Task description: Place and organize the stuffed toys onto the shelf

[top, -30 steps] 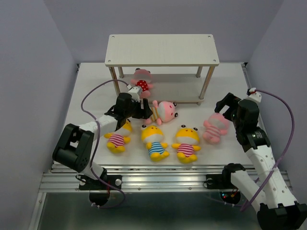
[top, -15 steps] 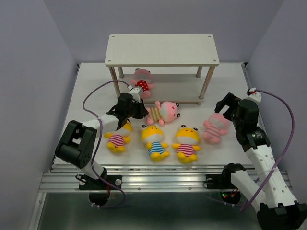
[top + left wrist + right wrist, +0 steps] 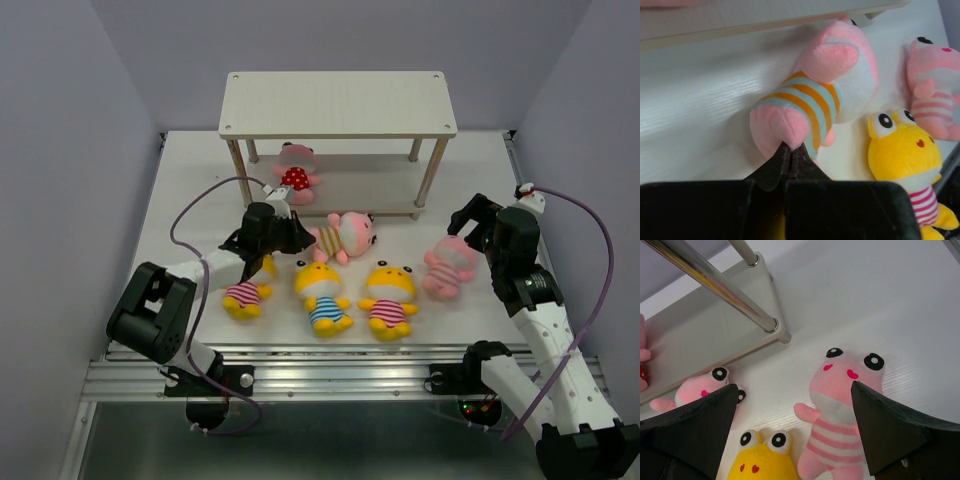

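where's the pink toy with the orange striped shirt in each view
top external: pink orange-striped toy, centre, before the shelf.
left wrist: centre, leg pinched by the left fingers.
right wrist: lower left, head and an arm.
shared landmark: the shelf's lower board.

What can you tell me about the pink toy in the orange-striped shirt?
The pink toy is a small soft plush with a pink head, arms and legs, black eyes, a white patch beside the shirt, and stripes of orange and pale blue. It lies flat on the table, not on the shelf. Its head is close to the front of the shelf's lower board and its legs point toward the left gripper, which is shut on one foot.
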### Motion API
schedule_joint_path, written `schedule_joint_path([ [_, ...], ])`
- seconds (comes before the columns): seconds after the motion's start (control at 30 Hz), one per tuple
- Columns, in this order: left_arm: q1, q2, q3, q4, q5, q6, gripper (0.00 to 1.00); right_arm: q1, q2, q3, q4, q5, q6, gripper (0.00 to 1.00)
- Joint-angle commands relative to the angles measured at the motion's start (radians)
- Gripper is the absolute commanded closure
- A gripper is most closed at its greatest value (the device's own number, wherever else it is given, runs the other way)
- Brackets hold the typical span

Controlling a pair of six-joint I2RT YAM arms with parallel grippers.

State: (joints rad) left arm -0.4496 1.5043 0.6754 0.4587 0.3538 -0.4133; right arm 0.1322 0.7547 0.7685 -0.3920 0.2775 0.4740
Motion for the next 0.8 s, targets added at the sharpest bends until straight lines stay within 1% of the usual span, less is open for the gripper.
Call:
schedule_joint_path([
  [0.0, -0.066, -0.105, -0.037, 0.13, -0.03, -0.196, 1.0, 0.0, -0.011, 0.018, 0.042, 0.002, -0.015, 0.0],
  [0.13, -0.109, -0.154, -0.045, 0.173, -0.071, -0.318, 1.0, 0.0, -0.017, 0.017, 0.042, -0.003, -0.014, 0.0],
  [0.23, -0.149, -0.205, -0.043, 0.183, -0.142, -0.36, 1.0, 0.0, -0.026, 0.017, 0.044, -0.009, -0.012, 0.0],
  [0.27, -0.153, -0.217, -0.043, 0.176, -0.179, -0.373, 1.0, 0.0, -0.028, 0.017, 0.044, -0.012, -0.012, 0.0],
  [0.4, -0.161, -0.254, -0.03, 0.173, -0.24, -0.444, 1.0, 0.0, -0.038, 0.017, 0.045, -0.021, -0.011, 0.0],
  [0.57, -0.185, -0.24, 0.018, 0.178, -0.337, -0.498, 1.0, 0.0, -0.037, 0.017, 0.047, -0.027, -0.011, 0.0],
  [0.6, -0.185, -0.233, 0.029, 0.178, -0.39, -0.519, 1.0, 0.0, -0.037, 0.018, 0.047, -0.027, -0.011, 0.0],
  [0.77, -0.21, -0.187, 0.076, 0.187, -0.484, -0.571, 1.0, 0.0, -0.045, 0.018, 0.05, -0.024, -0.011, 0.0],
])
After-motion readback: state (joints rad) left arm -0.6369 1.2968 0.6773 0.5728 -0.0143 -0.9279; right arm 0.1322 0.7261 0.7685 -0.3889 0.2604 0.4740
